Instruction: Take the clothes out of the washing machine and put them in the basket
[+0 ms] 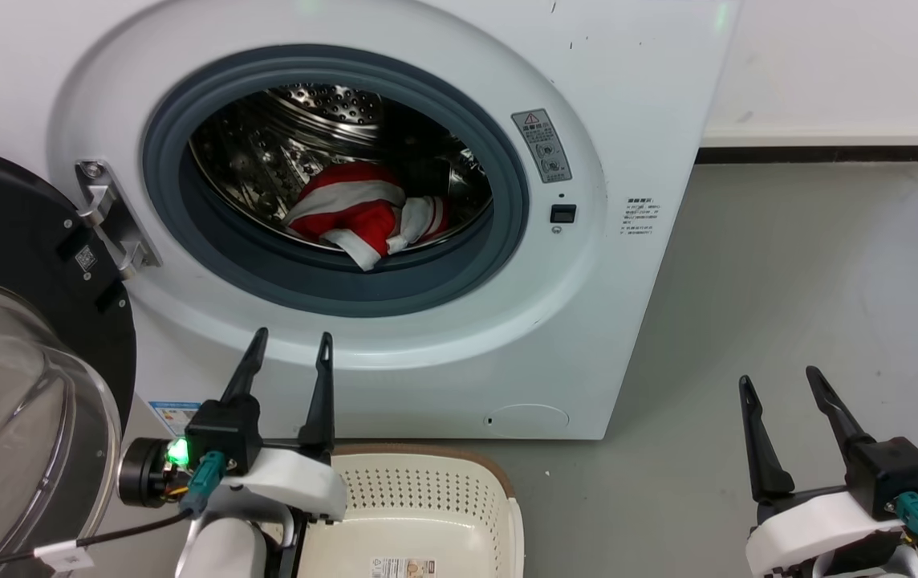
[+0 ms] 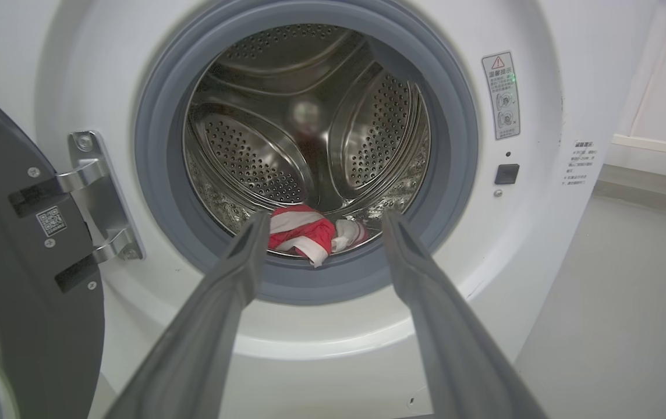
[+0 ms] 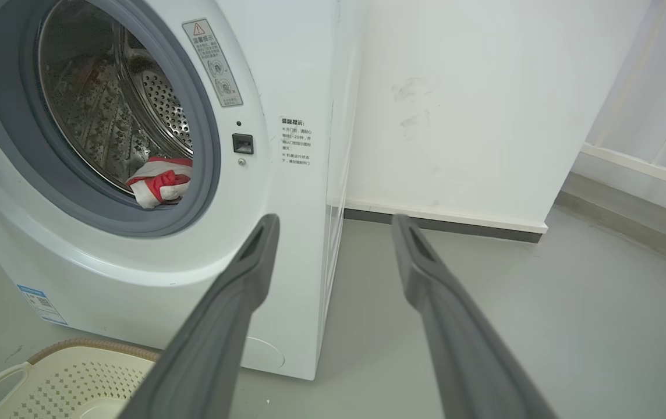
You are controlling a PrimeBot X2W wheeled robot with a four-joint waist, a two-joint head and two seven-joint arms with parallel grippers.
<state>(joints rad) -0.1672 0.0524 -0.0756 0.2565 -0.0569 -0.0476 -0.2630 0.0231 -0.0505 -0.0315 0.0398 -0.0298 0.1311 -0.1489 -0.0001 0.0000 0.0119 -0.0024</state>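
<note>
A two-armed robot is facing the open washing machine [image 1: 579, 337], whose black-framed glass door [image 1: 18, 233] is standing wide on the robot's left. The left pincer [image 1: 292, 337] is hovering just below the porthole, its two dark fingers spread apart and holding nothing. In the left wrist view it is pointing straight at the load. The right pincer [image 1: 778, 377] is hanging over the grey floor [image 1: 788, 265], well to the right of the machine, its fingers likewise apart and empty.

A red-and-white garment [image 1: 355, 213] is lying bunched at the front of the steel drum [image 1: 322, 104], one white end drooping onto the grey door seal [image 1: 331, 285]. The cream basket [image 1: 419, 494] is sitting on the floor directly beneath the porthole, close against the machine's foot, with a label sticker showing on its bottom.

The step in hand appears to be the left arm's reach for the garment, and the task is looking barely begun. Done well, the pincer is rising over the seal's lower lip rather than pushing into the rubber. It is keeping its fingers wide until they are straddling the thick red fold, not the loose white end, which would probably slip free or leave the rest trailing. It should be closing on cloth alone, clear of the perforated steel. On the way out, the bundle needs lifting high enough to stop it dragging on the seal, with the arm keeping off the metal hinge [image 1: 110, 217] on the left. After that, a short descent is bringing it over the basket.
</note>
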